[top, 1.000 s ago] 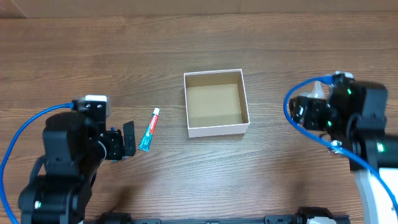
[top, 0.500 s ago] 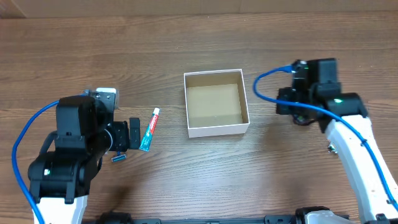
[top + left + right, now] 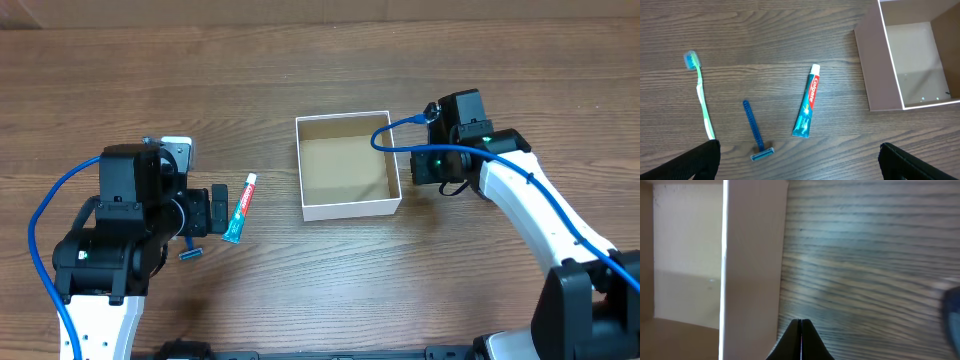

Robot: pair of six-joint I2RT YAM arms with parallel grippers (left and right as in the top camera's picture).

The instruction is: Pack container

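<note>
The container, a small square box with white walls and a brown inside, sits mid-table and holds nothing. Its wall also shows in the left wrist view and the right wrist view. A toothpaste tube, a blue razor and a green toothbrush lie left of it. My left gripper hovers open over these, holding nothing. My right gripper is shut and empty, just outside the box's right wall.
The table is brown wood grain. A blue cable from the right arm loops over the box's right rim. Another blue cable trails left of the left arm.
The right arm has swung left from the table's right side up to the box's right wall, and its jaws have shut. The left arm has shifted slightly toward the toiletries.
</note>
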